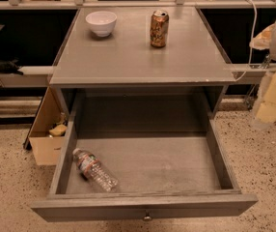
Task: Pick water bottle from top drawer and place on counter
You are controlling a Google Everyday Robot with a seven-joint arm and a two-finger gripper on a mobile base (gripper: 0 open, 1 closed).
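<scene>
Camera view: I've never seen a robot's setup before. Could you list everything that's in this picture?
counter: one, grey, top of the cabinet, centre
bowl: one, white, back left of the counter
drink can: one, gold-brown, upright on the counter, right of the bowl
top drawer: one, grey, pulled open under the counter
knob: one, metal, middle of the drawer front
water bottle: one, clear with a red-and-white label, lying on its side in the drawer's front left corner
cardboard box: one, brown, on the floor left of the cabinet
floor: speckled beige, all around
gripper: one, pale cream, at the right edge beside the counter, outside the drawer
</scene>
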